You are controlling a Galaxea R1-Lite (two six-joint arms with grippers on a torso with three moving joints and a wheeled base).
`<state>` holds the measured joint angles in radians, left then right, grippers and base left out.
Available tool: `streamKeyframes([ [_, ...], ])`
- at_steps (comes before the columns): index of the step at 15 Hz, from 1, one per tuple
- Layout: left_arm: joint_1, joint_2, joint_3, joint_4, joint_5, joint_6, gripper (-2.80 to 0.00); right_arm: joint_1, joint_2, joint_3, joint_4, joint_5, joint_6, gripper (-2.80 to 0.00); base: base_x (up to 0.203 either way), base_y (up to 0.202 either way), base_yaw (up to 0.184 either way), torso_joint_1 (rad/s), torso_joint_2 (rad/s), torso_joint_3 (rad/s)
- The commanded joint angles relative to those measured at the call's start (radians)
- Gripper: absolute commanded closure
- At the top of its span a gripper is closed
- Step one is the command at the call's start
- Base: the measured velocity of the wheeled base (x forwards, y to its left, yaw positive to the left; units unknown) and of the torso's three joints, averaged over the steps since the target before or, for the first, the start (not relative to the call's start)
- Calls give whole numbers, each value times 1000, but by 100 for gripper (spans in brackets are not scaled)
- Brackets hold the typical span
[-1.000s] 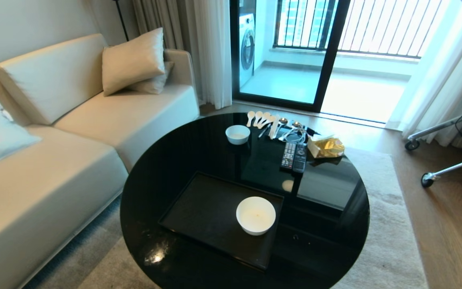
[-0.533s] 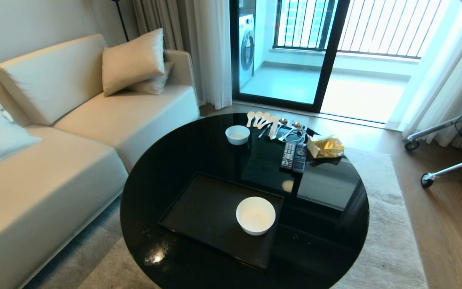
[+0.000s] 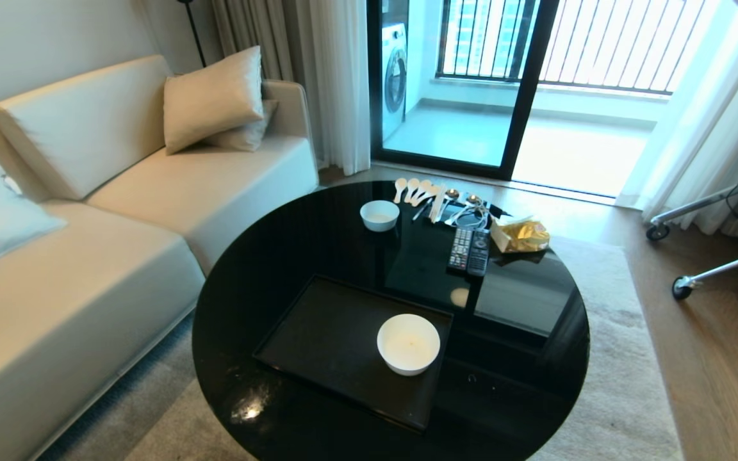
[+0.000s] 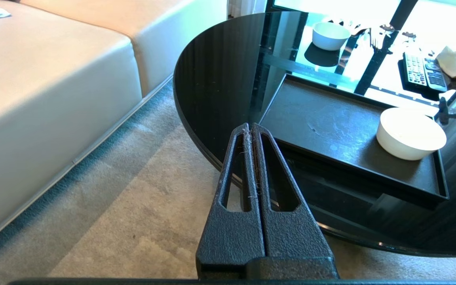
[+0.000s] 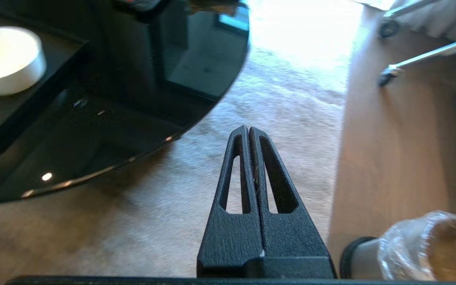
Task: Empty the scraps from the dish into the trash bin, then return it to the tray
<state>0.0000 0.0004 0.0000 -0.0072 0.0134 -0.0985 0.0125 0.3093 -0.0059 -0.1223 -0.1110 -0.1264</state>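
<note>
1. The dish (image 3: 408,342) stands upright on the tray (image 3: 330,339), mouth up. It is round, so it has no long axis. Inside it looks plain white, and no scraps can be made out in it from the head view.
2. The tray lies flat on the round black table (image 3: 279,256), its long side running at a slant from the near left edge of the table toward the middle. The dish sits in the tray's right-hand part, close to the right rim and apart from it.
3. To the left of the dish the tray floor is bare. Behind the tray, well apart, stand a smaller white bowl (image 3: 379,214), a row of spoons (image 3: 415,189), two remote controls (image 3: 469,250) and a yellow packet (image 3: 523,235).
4. The table's near edge curves over a beige rug (image 5: 251,107); a cream sofa (image 3: 87,256) runs along the left.
5. The left end effector (image 4: 250,128) has its fingers pressed together and hangs over the rug just off the table's near left edge, well short of the dish (image 4: 410,133).
6. The right end effector (image 5: 248,130) is likewise closed and empty, over the rug off the table's near right edge; the dish (image 5: 6,59) lies well off to its side.
7. The trash bin (image 5: 414,253), lined with a clear bag, stands on the wooden floor beside the right end effector.
</note>
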Motion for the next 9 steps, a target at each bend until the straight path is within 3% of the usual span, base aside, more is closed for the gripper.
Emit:
streamKeyframes([
  [1,0,0,0,0,0,-1,0,6,-127,-20,125,97,-4,0,0,0,0,0,0,0],
  [9,0,0,0,0,0,-1,0,-4,-246,0,142,157,3,0,0,0,0,0,0,0],
])
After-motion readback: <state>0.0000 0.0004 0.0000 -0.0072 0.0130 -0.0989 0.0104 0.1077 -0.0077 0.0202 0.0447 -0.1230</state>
